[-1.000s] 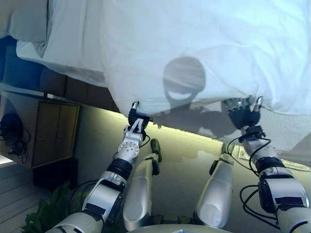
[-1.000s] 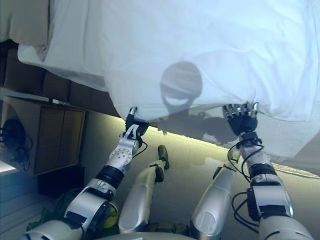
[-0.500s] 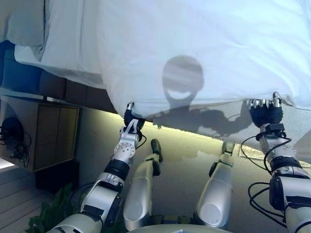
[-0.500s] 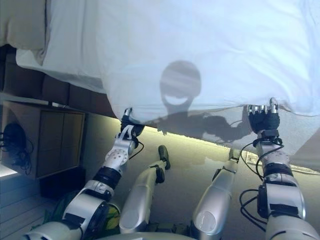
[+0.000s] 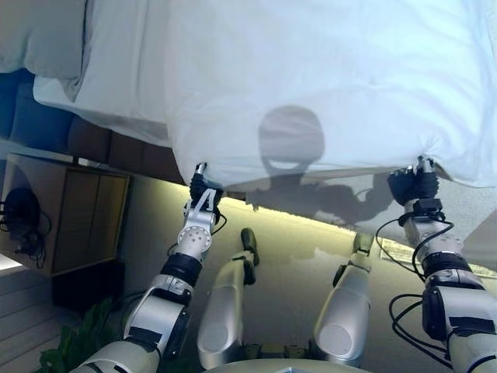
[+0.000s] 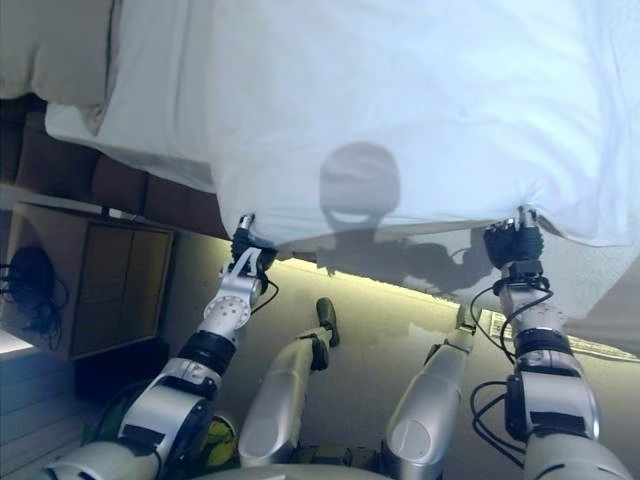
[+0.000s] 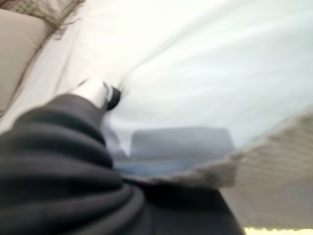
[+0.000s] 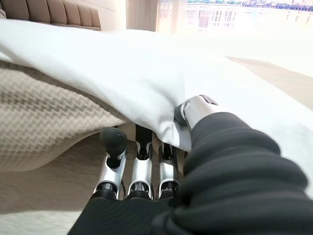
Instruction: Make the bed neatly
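Observation:
A white duvet (image 5: 326, 78) covers the bed and hangs over its near edge. My left hand (image 5: 200, 191) grips the duvet's lower edge near its left corner, fingers curled into the cloth. My right hand (image 5: 415, 183) holds the same edge further right. In the right wrist view the thumb (image 8: 195, 108) presses on top of the duvet (image 8: 146, 73) while the fingers (image 8: 141, 171) curl beneath it. The left wrist view shows one fingertip (image 7: 106, 95) against the white cloth (image 7: 205, 73). A beige woven bed cover (image 8: 44, 122) lies under the duvet edge.
A pillow (image 5: 39, 35) lies at the upper left on the bed. A brown padded headboard (image 5: 101, 140) and a wooden nightstand (image 5: 78, 217) stand at the left. A green plant (image 5: 70, 353) shows at the lower left. A lit strip (image 5: 311, 217) runs under the bed edge.
My right hand moved right along the duvet edge and its fingers, spread before, have closed on the cloth. The left hand kept its hold and rose slightly.

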Robot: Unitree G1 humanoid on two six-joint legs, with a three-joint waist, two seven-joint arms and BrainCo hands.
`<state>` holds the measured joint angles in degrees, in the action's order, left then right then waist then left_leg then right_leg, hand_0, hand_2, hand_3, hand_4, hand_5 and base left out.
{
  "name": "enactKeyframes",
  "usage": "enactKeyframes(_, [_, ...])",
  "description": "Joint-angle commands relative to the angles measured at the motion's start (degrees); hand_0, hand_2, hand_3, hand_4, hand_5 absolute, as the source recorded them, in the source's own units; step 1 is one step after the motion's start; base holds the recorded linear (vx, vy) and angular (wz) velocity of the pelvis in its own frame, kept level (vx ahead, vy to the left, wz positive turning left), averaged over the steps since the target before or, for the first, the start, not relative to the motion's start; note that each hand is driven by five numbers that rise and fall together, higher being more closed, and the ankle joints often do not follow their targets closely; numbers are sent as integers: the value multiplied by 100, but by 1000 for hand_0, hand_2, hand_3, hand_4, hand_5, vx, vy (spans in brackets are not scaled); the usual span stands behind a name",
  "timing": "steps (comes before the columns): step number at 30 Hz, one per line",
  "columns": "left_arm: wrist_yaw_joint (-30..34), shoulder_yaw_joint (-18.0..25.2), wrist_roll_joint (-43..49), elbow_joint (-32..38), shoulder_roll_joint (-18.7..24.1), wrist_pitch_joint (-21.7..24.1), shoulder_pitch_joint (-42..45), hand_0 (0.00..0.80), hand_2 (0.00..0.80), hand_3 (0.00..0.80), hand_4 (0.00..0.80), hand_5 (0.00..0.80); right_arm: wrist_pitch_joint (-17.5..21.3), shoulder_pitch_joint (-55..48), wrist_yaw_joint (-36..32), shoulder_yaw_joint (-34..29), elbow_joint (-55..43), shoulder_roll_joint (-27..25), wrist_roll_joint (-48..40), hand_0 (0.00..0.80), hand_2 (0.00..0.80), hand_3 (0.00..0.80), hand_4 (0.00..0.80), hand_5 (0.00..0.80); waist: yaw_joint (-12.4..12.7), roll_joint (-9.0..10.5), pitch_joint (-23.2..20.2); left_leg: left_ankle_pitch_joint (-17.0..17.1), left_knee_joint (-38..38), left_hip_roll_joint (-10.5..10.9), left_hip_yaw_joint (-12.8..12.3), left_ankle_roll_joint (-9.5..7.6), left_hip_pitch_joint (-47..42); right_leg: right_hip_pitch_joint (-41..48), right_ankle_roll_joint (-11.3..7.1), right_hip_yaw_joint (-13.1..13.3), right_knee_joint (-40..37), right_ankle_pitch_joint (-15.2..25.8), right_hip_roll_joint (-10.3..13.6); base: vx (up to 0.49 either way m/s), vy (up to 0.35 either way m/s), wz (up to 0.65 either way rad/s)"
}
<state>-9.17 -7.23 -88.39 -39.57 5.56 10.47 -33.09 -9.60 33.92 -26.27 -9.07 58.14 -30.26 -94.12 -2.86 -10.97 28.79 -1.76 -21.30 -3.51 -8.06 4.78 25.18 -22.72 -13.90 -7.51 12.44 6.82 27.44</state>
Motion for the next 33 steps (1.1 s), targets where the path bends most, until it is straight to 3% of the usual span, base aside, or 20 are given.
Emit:
enactKeyframes(1, [-20, 674, 81, -401, 333, 400, 18, 800, 800, 800, 800, 800, 233, -360, 388, 101, -579, 125, -261, 800, 800, 800, 800, 800, -150, 68, -611, 210, -520, -88, 276, 498, 326, 292, -29, 664, -35, 394, 731, 159, 339, -4])
enactKeyframes(3, [-3, 703, 68, -483, 274, 419, 181, 800, 800, 800, 800, 800, 234, -488, 547, 150, -667, 233, -291, 800, 800, 800, 800, 800, -187, 39, -665, 112, -507, 31, 131, 420, 111, 377, -13, 642, -45, 445, 782, 140, 319, -11])
enactKeyframes(6, [-40, 745, 81, -461, 238, 453, 512, 800, 800, 800, 800, 800, 201, -930, 621, 269, -711, 495, -206, 800, 800, 800, 800, 800, -167, 10, -740, 87, -275, 199, 37, 252, -310, 515, 73, 506, 306, 63, 553, 108, 258, -15])
enactKeyframes(8, [-2, 770, 41, -469, 225, 423, 627, 800, 800, 800, 800, 800, 172, -1106, 505, 309, -646, 603, -51, 800, 800, 800, 800, 800, -136, 14, -789, 225, -30, 306, 44, 165, -436, 565, 133, 393, 308, 61, 436, 8, 157, -4])
enactKeyframes(10, [96, 846, -197, -676, 268, 392, 628, 800, 800, 800, 800, 800, 211, -1143, 418, 520, -602, 767, 174, 800, 800, 800, 800, 800, -109, -18, -834, 348, 376, 339, 68, 101, -658, 600, 197, 252, 457, -164, 181, -29, 167, -2])
enactKeyframes(12, [211, 964, -427, -918, 414, 355, 486, 800, 800, 800, 800, 800, 303, -1152, 437, 762, -732, 944, 223, 800, 800, 800, 800, 800, -74, -15, -850, 531, 729, 314, 67, -2, -804, 563, 310, 101, 819, -533, -247, -71, 91, -17])
enactKeyframes(14, [257, 974, -388, -981, 532, 344, 394, 800, 800, 800, 800, 800, 452, -1276, 218, 945, -771, 1138, 138, 800, 800, 800, 800, 800, 28, 51, -860, 650, 930, 270, 40, -102, -898, 512, 377, -155, 1447, -787, -634, -59, -36, -31])
enactKeyframes(16, [272, 926, -200, -915, 591, 301, 444, 800, 800, 800, 800, 800, 645, -1558, -43, 1025, -805, 1363, 105, 800, 800, 800, 800, 800, 95, 177, -910, 725, 1042, 284, 103, -169, -972, 440, 403, -242, 1911, -898, -975, -7, -197, -18])
enactKeyframes(19, [307, 851, 26, -906, 657, 264, 516, 800, 800, 800, 800, 800, 747, -1792, -189, 1053, -1014, 1454, 42, 800, 800, 800, 800, 800, 99, 272, -978, 911, 1133, 205, 139, -85, -974, 534, 661, -408, 1607, -1065, -1506, 40, -245, 28])
enactKeyframes(21, [470, 826, -67, -1099, 648, 377, 429, 800, 800, 800, 800, 800, 791, -1658, -76, 1172, -1185, 1381, 53, 800, 800, 800, 800, 800, 33, 327, -935, 900, 1020, 136, 109, 14, -876, 700, 873, -532, 1313, -1211, -1672, -81, -156, 29])
enactKeyframes(23, [650, 858, -173, -1381, 683, 392, 280, 800, 800, 800, 800, 800, 791, -1415, 126, 1336, -1255, 1341, 102, 800, 800, 800, 800, 800, -27, 384, -879, 1120, 732, -35, 81, 136, -685, 784, 977, -574, 1061, -1163, -1839, -120, -148, 14])
enactKeyframes(25, [764, 875, -265, -1509, 700, 371, 284, 800, 800, 800, 800, 800, 767, -1381, 271, 1428, -1410, 1360, 197, 800, 800, 800, 800, 800, -59, 497, -841, 1273, 43, -168, 460, 272, -388, 869, 1070, -412, 806, -1045, -1913, -65, -154, 7])
enactKeyframes(27, [812, 915, -270, -1531, 718, 308, 389, 800, 800, 800, 800, 800, 719, -1390, 260, 1507, -1352, 1344, 199, 800, 800, 800, 800, 800, -77, 560, -859, 1321, -354, -428, 605, 339, -250, 901, 1158, -325, 710, -956, -1922, 20, -90, 6])
enactKeyframes(28, [841, 941, -228, -1599, 732, 266, 551, 800, 800, 800, 800, 800, 652, -1470, 205, 1493, -1294, 1363, 232, 800, 800, 800, 800, 800, -105, 615, -930, 1268, -359, -864, 724, 451, -420, 988, 1129, -238, 670, -970, -1887, 110, 2, 1])
enactKeyframes(30, [974, 1049, -278, -1779, 751, 170, 715, 800, 800, 800, 800, 800, 532, -1577, 174, 1425, -1289, 1315, 301, 800, 800, 800, 800, 800, -180, 595, -1101, 1503, 85, -1356, 959, 595, -736, 1012, 1058, -94, 674, -966, -1842, 159, 241, -15])
enactKeyframes(33, [1202, 1169, -206, -1850, 669, 79, 1055, 800, 800, 800, 800, 800, 352, -1717, 340, 1233, -1341, 1220, 504, 800, 800, 800, 800, 800, -278, 410, -1366, 1735, 894, -1864, 1333, 729, -1289, 966, 915, 264, 918, -1162, -1684, 205, 556, -19])
